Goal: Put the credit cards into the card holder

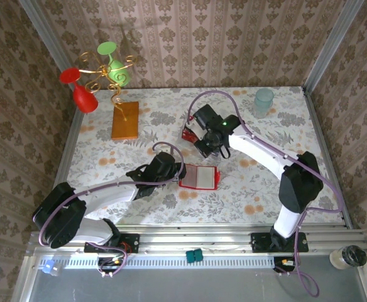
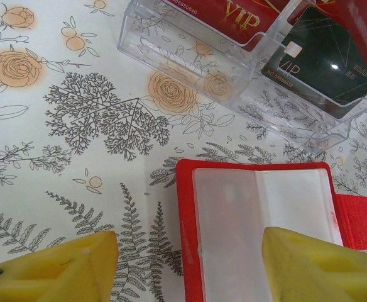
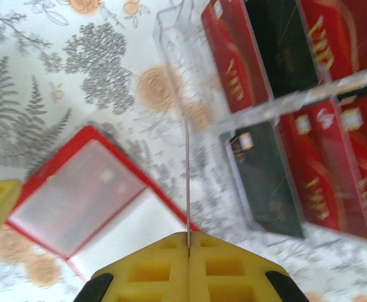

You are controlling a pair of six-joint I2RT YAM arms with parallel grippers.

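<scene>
Open card holder [image 2: 234, 214] lies just near of the clear tray [image 2: 171, 56] holding credit cards [image 2: 240, 16]; left gripper [image 2: 190, 267] spread, 1 finger [image 2: 309, 264] over its pocket; right gripper [image 3: 188, 236] pressed together, pinching 1 credit card [image 3: 187, 182] edge-on beside the tray.

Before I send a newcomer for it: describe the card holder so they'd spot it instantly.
On the floral table, look near the middle, on the near side of the clear tray of cards. The card holder lies open flat there, by the left gripper. Unlike the VIP-printed cards, it is plain bright red with frosted pockets inside.
</scene>
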